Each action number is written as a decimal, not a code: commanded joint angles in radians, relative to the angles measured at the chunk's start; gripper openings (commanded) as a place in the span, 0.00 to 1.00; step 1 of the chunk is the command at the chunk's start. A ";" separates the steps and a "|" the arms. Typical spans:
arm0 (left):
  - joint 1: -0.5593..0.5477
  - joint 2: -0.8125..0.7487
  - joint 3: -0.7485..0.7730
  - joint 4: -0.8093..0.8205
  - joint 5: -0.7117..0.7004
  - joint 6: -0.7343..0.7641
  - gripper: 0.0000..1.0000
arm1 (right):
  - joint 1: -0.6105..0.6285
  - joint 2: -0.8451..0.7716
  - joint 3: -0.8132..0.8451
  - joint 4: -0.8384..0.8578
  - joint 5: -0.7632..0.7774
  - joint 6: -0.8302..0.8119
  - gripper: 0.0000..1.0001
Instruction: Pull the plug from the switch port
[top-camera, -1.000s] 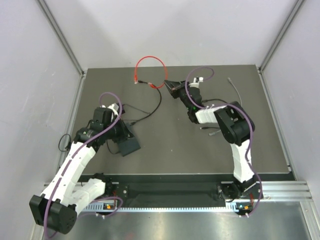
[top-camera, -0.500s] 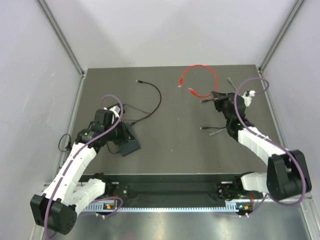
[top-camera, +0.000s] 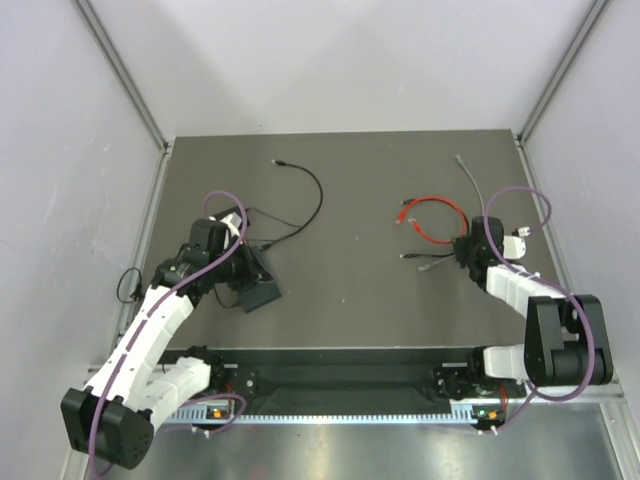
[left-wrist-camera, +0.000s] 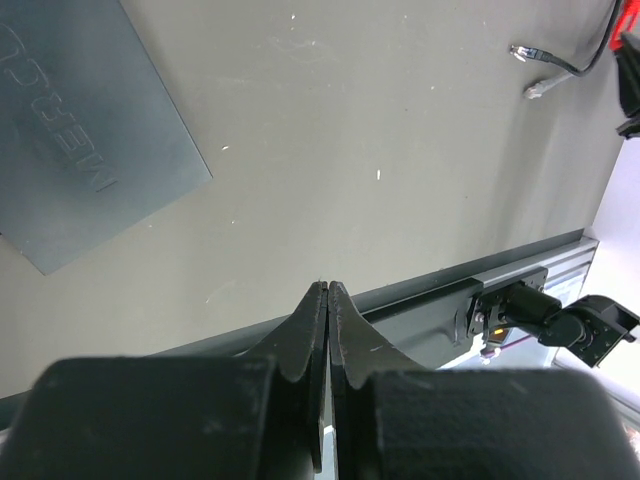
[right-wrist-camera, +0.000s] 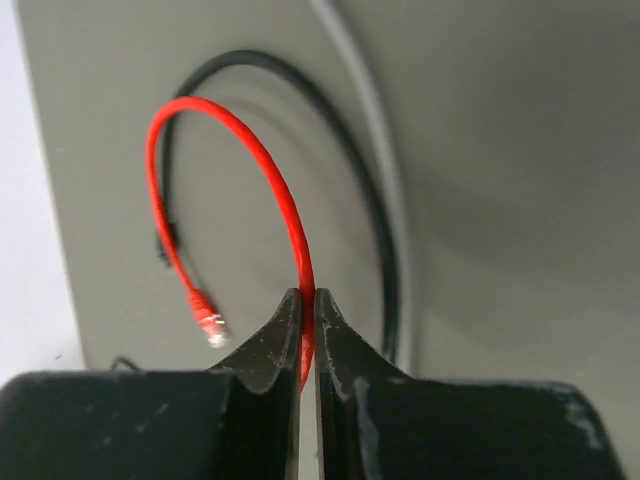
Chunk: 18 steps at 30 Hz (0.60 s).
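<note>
Red cable (top-camera: 436, 216) pinched in the right gripper (right-wrist-camera: 307, 295), well apart from the switch (top-camera: 256, 283).
The switch lies on the table's (top-camera: 350, 280) left beside the left gripper (left-wrist-camera: 328, 287), whose jaws are pressed together on nothing; the right jaws clamp the cable, its plug (right-wrist-camera: 208, 322) loose.

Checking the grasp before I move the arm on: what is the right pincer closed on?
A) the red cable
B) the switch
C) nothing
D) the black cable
A: in the right wrist view the red cable runs down into the right pincer and is clamped between its closed fingers.
</note>
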 joint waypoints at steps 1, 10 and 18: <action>0.002 -0.025 0.001 0.043 0.008 -0.003 0.04 | -0.020 0.044 0.014 0.051 0.004 -0.034 0.04; 0.002 -0.014 -0.011 0.055 -0.018 -0.006 0.04 | -0.020 -0.008 0.048 -0.003 -0.039 -0.221 0.69; 0.011 0.081 0.046 -0.004 -0.199 0.009 0.02 | 0.118 -0.188 0.178 -0.132 0.033 -0.593 0.85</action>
